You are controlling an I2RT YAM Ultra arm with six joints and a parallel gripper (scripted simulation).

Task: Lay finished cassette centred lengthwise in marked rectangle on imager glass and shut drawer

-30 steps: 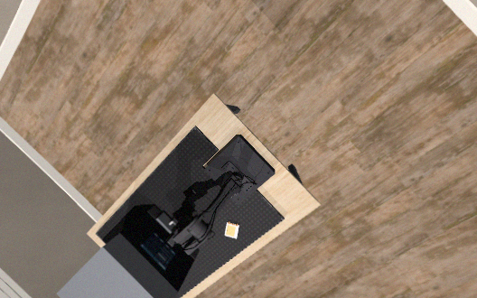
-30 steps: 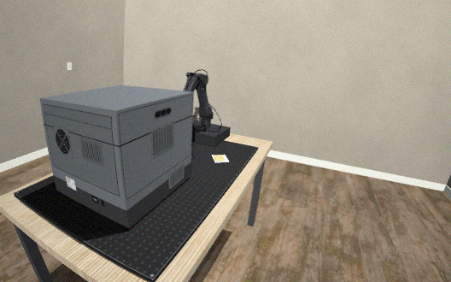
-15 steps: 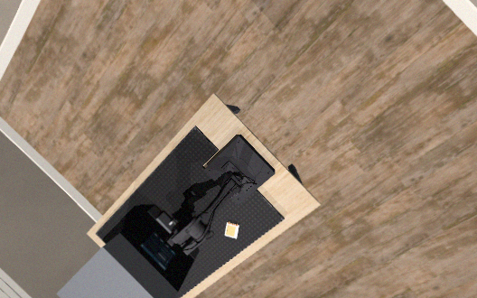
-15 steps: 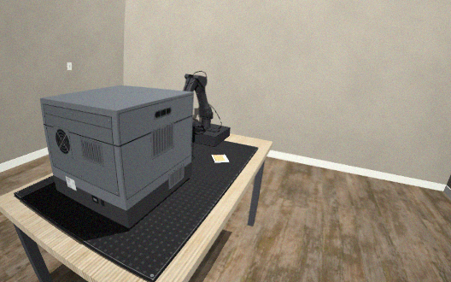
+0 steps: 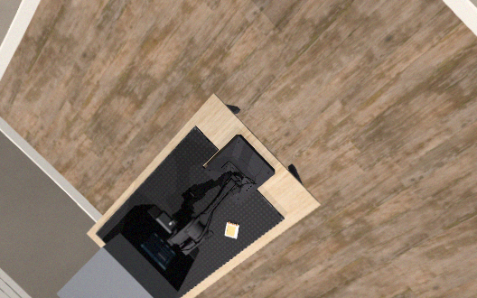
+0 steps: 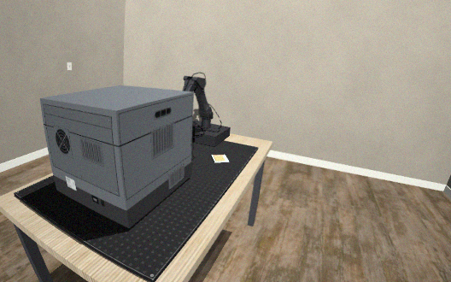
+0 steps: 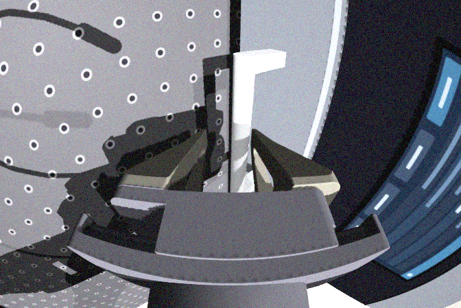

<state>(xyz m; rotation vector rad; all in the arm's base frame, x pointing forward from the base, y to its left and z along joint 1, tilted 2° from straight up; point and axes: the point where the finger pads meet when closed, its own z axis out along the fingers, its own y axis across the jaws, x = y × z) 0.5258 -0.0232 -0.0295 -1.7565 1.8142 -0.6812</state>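
Observation:
The grey gel imager IM (image 6: pixel 118 147) (image 5: pixel 105 275) stands on the black breadboard, and only its corner shows in the top view. Its dark drawer (image 5: pixel 154 235) is pulled out toward the arm. A blue screen with pale bands (image 5: pixel 156 250) is on the imager's front; it also shows at the right of the wrist view (image 7: pixel 420 170). My gripper (image 7: pixel 228 136) is part open, its fingers either side of the drawer's white handle bar (image 7: pixel 241 111). There is a gap on the left side. In the top view the gripper (image 5: pixel 173 226) is at the drawer's front. The imager hides it in the side view.
A small yellow-and-white card (image 5: pixel 231 229) lies flat on the breadboard to the right of the arm, also seen in the side view (image 6: pixel 219 158). The arm's base (image 5: pixel 240 162) sits on a dark plate at the table's far end. The table edges are close by.

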